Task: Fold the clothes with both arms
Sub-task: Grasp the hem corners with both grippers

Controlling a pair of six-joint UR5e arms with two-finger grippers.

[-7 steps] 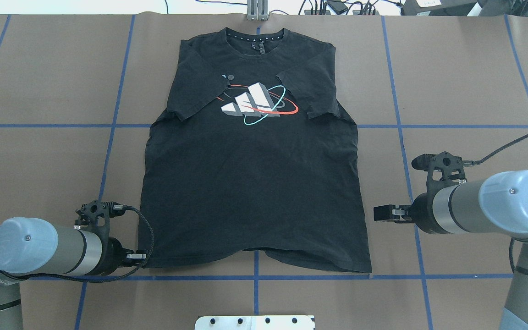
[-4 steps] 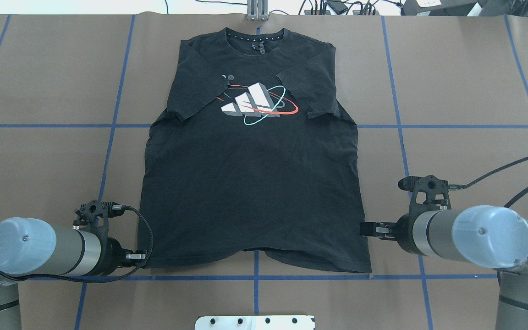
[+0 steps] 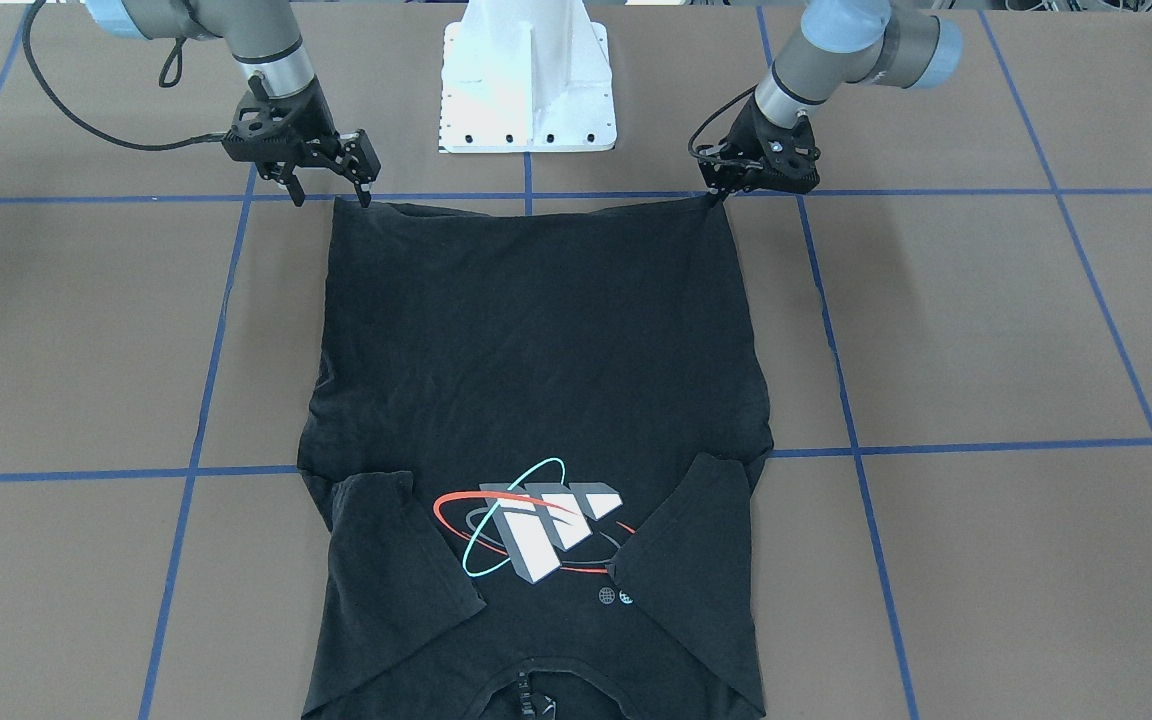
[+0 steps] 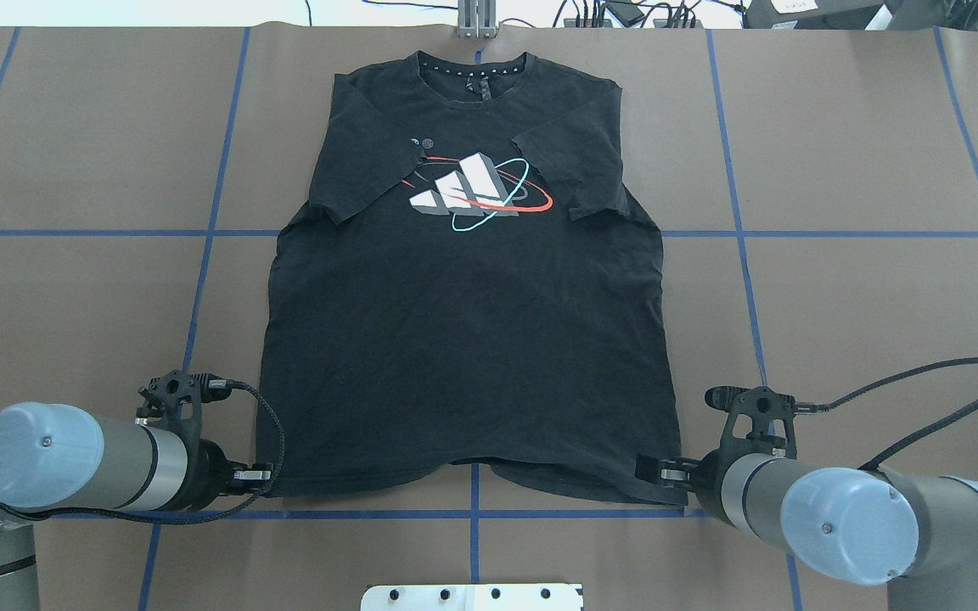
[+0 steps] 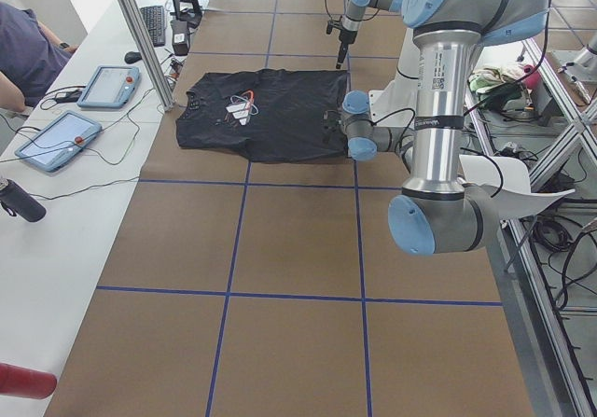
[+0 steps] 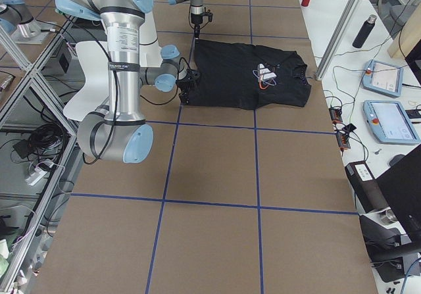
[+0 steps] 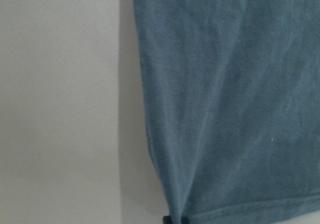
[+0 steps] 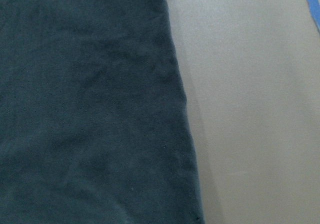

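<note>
Swinging the wide-open black right gripper (image 3: 333, 199) down to a hem corner of the black short-sleeved T-shirt (image 4: 463, 339) flat on the brown table (image 4: 837, 153), matching the left gripper (image 3: 718, 195) pinching the opposite corner, readying 1 lift.

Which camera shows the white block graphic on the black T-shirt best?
Overhead exterior: the white block graphic on the black T-shirt reads upright and sharp. Front-facing shows it inverted; side views, tiny; wrist cameras, only plain cloth.
</note>
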